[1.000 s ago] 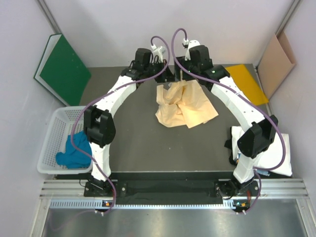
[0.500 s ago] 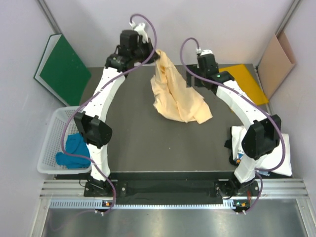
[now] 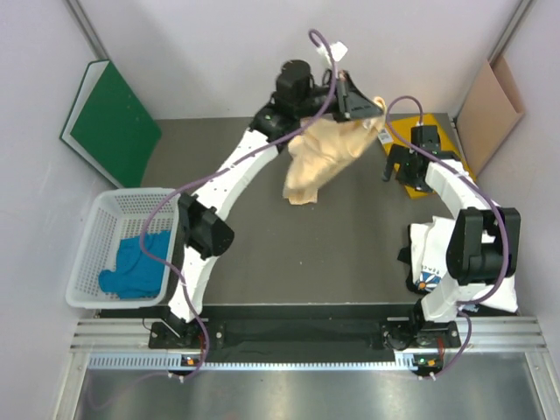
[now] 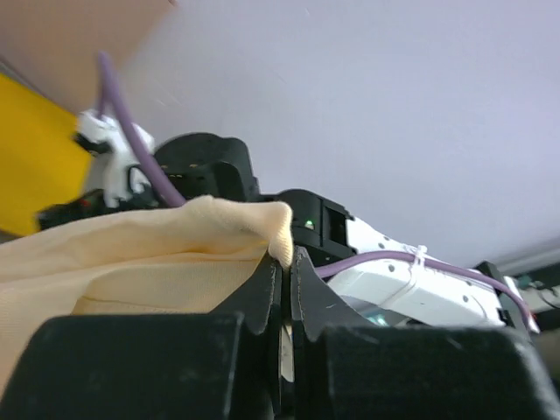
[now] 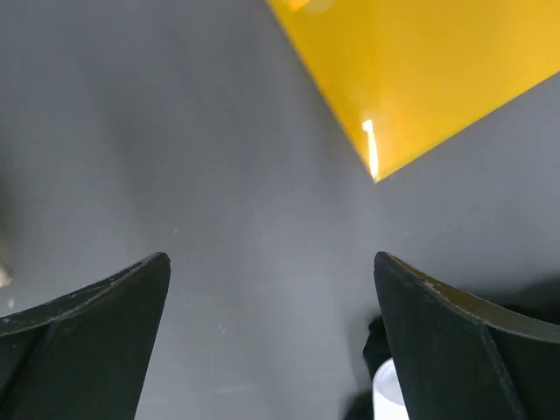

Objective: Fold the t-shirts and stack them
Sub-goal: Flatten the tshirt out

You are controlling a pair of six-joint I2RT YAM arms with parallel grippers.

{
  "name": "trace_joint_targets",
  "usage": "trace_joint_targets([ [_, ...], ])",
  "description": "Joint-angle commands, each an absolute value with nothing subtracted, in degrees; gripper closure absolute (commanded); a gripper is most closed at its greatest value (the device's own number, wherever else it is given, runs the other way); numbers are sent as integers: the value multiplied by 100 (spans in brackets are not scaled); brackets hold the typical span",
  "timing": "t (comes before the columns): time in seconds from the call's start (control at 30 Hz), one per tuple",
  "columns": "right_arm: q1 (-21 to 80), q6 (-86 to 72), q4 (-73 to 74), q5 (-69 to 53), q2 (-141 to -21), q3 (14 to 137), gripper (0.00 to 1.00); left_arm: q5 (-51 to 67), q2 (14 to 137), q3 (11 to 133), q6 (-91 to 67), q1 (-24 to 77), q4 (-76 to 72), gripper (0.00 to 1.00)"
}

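My left gripper [image 3: 374, 107] is raised at the back right of the table, shut on an edge of the pale peach-yellow t-shirt [image 3: 319, 157]. The shirt hangs crumpled below it, above the dark table. In the left wrist view the jaws [image 4: 287, 258] pinch a fold of the peach cloth [image 4: 131, 254]. My right gripper [image 3: 391, 166] is open and empty, low over the table beside the yellow folder [image 3: 437, 140]. In the right wrist view its gripper [image 5: 271, 262] is spread wide over bare grey table. The white printed t-shirt [image 3: 455, 262] lies at the right edge. The teal t-shirt [image 3: 136, 267] lies in the basket.
A white basket [image 3: 96, 227] stands off the table's left edge. A green board [image 3: 114, 122] leans on the left wall and a cardboard sheet [image 3: 490, 105] on the right wall. The yellow folder's corner shows in the right wrist view [image 5: 437, 70].
My left gripper swung from the back left to the back right, lifting the peach t-shirt off the table. My right gripper moved right and down toward the yellow folder, away from the shirt.
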State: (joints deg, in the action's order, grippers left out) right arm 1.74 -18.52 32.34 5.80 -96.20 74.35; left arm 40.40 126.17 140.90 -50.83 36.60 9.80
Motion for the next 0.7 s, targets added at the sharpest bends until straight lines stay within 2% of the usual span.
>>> trace_joint_targets([
  [0.0,202,-1925,2778,176,-9009,7260,0,4676,12184,14783,-6284,3473,-624,100],
  [0.13,193,-1977,2655,35,-8991,7014,0,4413,11261,14196,-6100,2709,-458,100],
  [0.2,193,-2012,2646,123,-8965,6944,0,3930,10149,12849,-5854,1719,-335,100],
  [0.27,193,-2039,2567,255,-8921,6873,0,3484,9565,11896,-5461,1276,-19,100],
  [0.3,193,-2056,2549,316,-8912,6864,0,3367,9084,10987,-5328,918,270,100],
  [0.5,193,-2127,2435,124,-9140,6943,0,2920,8052,7558,-4185,562,1713,100],
  [0.6,211,-2092,2400,-121,-9325,6978,0,2604,7867,6228,-3982,536,1898,100],
  [0.67,246,-2048,2347,-228,-9430,6987,0,2322,7857,5872,-3885,527,1986,100],
])
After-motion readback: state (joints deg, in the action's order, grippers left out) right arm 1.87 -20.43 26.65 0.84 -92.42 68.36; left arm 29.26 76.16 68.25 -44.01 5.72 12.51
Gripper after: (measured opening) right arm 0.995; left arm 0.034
